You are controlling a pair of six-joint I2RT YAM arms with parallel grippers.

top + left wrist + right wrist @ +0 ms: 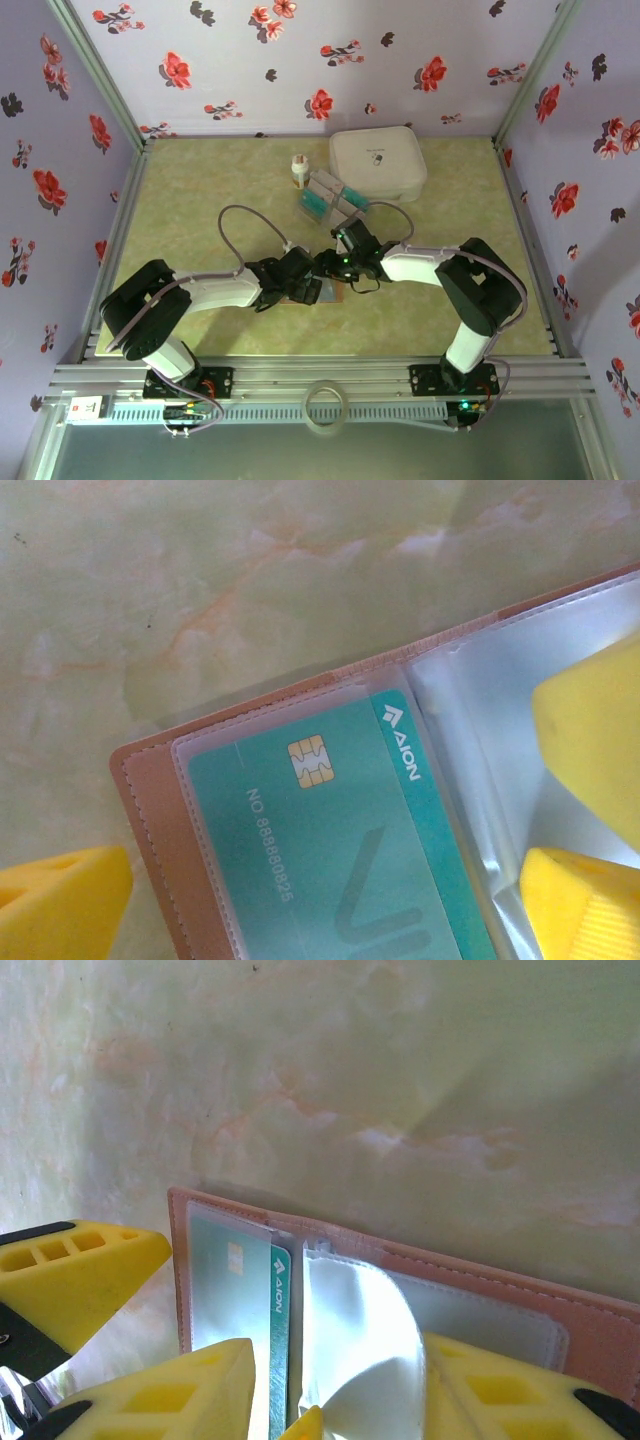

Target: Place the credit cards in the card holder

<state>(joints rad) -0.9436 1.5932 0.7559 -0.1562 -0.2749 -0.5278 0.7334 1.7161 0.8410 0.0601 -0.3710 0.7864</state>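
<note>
The reddish-brown card holder (150, 810) (480, 1278) (330, 293) lies open on the table under both grippers. A teal credit card (330, 830) (278, 1300) sits partly in its left clear sleeve, with one long edge sticking out toward the spine. My left gripper (320, 905) (308, 284) hovers open, its fingers (60, 900) either side of that card. My right gripper (335, 1345) (338, 264) stands partly open over the holder's right half, a loose clear sleeve (370, 1340) bulging up between its fingers (170, 1390). More credit cards (328, 196), teal and white, lie fanned farther back.
A large white zip case (378, 163) stands at the back, right of centre. A small white bottle (298, 170) stands just left of the fanned cards. Flowered walls close in the table (200, 200) on three sides.
</note>
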